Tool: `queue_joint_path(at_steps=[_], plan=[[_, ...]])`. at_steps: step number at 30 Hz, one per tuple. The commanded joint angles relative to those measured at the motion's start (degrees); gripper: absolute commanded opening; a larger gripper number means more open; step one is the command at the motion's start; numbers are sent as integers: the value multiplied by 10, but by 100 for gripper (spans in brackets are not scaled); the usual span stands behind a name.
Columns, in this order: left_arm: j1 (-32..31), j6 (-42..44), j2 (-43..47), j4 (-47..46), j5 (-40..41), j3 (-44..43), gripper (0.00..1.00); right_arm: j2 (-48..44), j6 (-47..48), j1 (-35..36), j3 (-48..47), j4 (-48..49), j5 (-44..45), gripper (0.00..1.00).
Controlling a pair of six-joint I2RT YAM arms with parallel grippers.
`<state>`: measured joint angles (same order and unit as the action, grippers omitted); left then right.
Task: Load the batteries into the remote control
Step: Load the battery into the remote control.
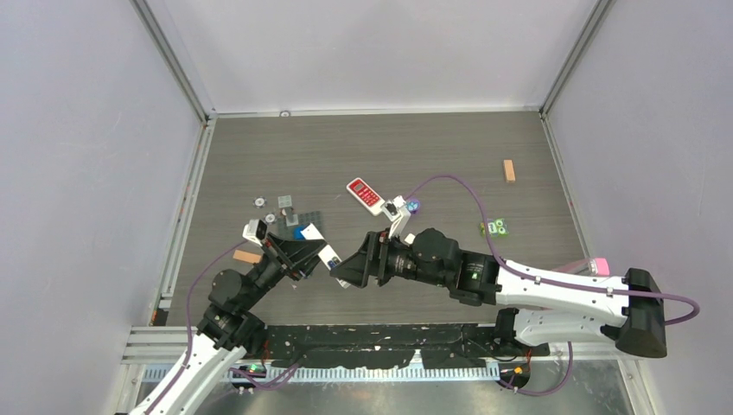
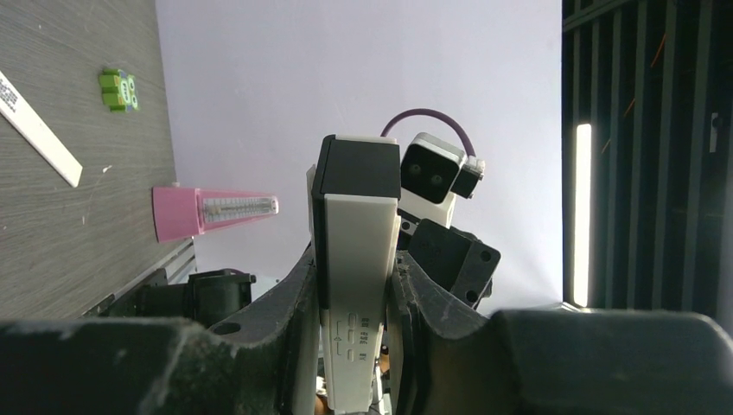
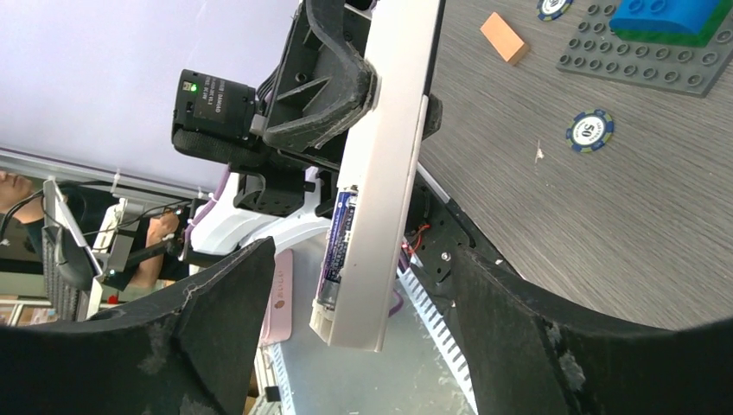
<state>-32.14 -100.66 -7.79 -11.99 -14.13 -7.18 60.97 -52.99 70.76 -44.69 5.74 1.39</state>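
The long white remote control (image 2: 359, 251) with a black end section (image 2: 358, 167) is clamped between the fingers of my left gripper (image 2: 359, 298), held off the table. In the right wrist view the remote control (image 3: 393, 164) shows its open compartment, where a blue-purple battery (image 3: 339, 246) lies near the free end. My right gripper (image 3: 363, 346) is open, its fingers standing apart on either side of that end without touching it. In the top view the left gripper (image 1: 307, 253) and the right gripper (image 1: 347, 273) meet over the near middle of the table, the remote control (image 1: 329, 257) between them.
A wider white remote with a red button face (image 1: 365, 195) lies mid-table. An orange block (image 1: 509, 170) and a green piece (image 1: 495, 227) sit to the right. A grey studded plate (image 3: 657, 65), poker chips (image 3: 590, 130) and a pink object (image 2: 203, 212) are nearby.
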Motion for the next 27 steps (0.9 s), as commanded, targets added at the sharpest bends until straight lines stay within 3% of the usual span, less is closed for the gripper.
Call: queue_joint_path(at_steps=[1, 7, 12, 22, 27], plan=[[0, 8, 11, -19, -1, -18, 0, -27, -15, -8, -12, 43, -27, 80], [0, 11, 13, -17, -1, -16, 0, -36, -29, -19, 7, 48, -36, 73], [0, 15, 13, -13, -2, -16, 0, -27, -33, -26, 7, 48, -48, 57], [0, 17, 10, -14, -1, -19, 0, -3, -25, -28, -4, 24, -59, 38], [0, 18, 7, -17, -2, -19, 0, 3, -24, -31, -11, 12, -62, 18]])
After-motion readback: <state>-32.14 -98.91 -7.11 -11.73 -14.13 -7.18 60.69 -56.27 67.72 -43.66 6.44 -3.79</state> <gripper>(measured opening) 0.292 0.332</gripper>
